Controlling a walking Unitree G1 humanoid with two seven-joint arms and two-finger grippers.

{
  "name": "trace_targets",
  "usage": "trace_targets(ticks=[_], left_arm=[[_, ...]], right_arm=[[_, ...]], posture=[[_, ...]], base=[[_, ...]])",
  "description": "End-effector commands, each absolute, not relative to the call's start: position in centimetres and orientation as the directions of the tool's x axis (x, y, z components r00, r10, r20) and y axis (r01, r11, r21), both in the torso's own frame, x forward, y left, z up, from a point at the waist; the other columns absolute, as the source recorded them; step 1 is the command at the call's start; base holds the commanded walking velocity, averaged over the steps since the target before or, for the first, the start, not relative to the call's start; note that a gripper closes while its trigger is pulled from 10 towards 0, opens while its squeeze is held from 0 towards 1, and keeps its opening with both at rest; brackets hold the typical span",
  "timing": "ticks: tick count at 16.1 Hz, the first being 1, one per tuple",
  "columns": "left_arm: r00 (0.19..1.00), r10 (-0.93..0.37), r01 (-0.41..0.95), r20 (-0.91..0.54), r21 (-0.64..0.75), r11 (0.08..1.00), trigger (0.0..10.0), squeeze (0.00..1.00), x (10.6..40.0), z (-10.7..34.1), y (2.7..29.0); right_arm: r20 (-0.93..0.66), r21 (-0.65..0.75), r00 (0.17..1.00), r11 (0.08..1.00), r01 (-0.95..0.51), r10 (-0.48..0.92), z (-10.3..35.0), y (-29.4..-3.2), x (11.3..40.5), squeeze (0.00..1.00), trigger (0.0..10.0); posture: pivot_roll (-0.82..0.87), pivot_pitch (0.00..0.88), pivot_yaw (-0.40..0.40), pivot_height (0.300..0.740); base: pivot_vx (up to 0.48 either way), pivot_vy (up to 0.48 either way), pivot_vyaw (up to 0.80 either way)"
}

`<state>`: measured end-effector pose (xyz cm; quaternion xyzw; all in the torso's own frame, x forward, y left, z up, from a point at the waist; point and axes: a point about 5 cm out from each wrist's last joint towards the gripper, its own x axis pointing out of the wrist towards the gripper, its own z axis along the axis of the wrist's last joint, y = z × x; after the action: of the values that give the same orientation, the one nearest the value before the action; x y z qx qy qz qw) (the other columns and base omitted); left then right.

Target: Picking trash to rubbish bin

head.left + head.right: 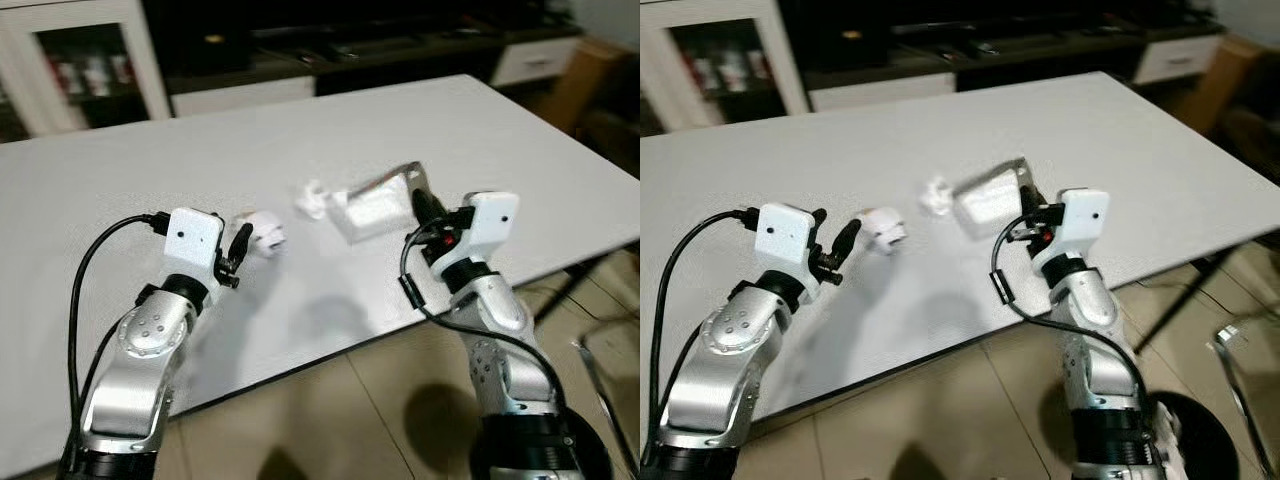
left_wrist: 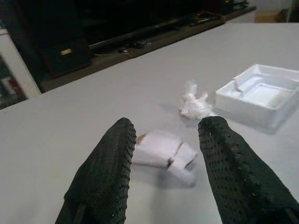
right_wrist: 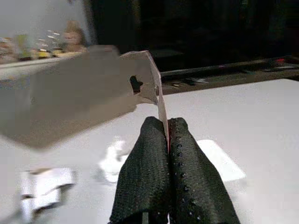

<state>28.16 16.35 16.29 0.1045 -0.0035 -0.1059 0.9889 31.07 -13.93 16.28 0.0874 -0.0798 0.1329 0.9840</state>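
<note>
Currently a piece of cardboard [image 1: 375, 205] is pinched by its thin edge in the clenched right end effector [image 1: 424, 205], raised above the bench [image 1: 120, 190]. A crumpled white wrapper [image 2: 163, 151] lies beyond the released left end effector [image 2: 166, 154]. With so slim a pinch, the cardboard could be lost in transit.

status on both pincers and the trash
Left pincer open, short of crumpled paper. Right pincer shut on cardboard, lifted. Tissue on table.

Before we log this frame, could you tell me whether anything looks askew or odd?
A piece of cardboard hangs tilted off the table, pinched by its edge in the right pincer. It has a small hole.
</note>
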Motion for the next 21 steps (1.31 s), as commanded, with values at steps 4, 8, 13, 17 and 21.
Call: trace_targets(ticks=[4, 8, 13, 17, 21], left_arm=[[0.978, -0.207, 0.208, -0.030, 0.238, 0.949, 10.0, 0.00, 27.5, 16.8, 16.5], [0.958, -0.285, 0.282, -0.029, 0.276, 0.919, 10.0, 0.00, 26.7, 16.8, 15.1], [0.935, -0.352, 0.353, -0.046, 0.228, 0.907, 10.0, 0.00, 26.2, 16.1, 14.2], [0.888, -0.455, 0.460, -0.072, 0.185, 0.868, 10.0, 0.00, 24.2, 15.8, 13.4], [0.898, -0.429, 0.439, -0.096, 0.183, 0.880, 10.0, 0.00, 24.4, 15.4, 13.3]], right_arm=[[0.136, 0.149, 0.962, 0.956, -0.254, 0.235, 15.7, -13.5, 30.0, 0.00, 10.0], [0.145, 0.185, 0.981, 0.971, -0.153, 0.127, 15.3, -14.6, 27.9, 0.00, 10.0], [0.160, 0.168, 0.985, 0.981, -0.097, 0.070, 16.1, -15.8, 25.9, 0.00, 10.0], [0.104, 0.187, 0.993, 0.979, -0.078, 0.059, 14.9, -15.4, 24.6, 0.00, 10.0], [0.100, 0.183, 0.994, 0.981, -0.068, 0.050, 15.3, -16.2, 24.8, 0.00, 10.0]], posture=[[0.06, 0.014, -0.045, 0.740], [0.06, 0.051, -0.029, 0.740], [-0.01, 0.101, 0.015, 0.740], [0.02, 0.104, 0.023, 0.740], [0.01, 0.077, 0.034, 0.740]], base=[[0.000, 0.000, -0.80], [0.000, 0.000, -0.80], [0.000, 0.000, -0.80], [0.000, 0.000, -0.80], [0.000, 0.000, -0.80]])
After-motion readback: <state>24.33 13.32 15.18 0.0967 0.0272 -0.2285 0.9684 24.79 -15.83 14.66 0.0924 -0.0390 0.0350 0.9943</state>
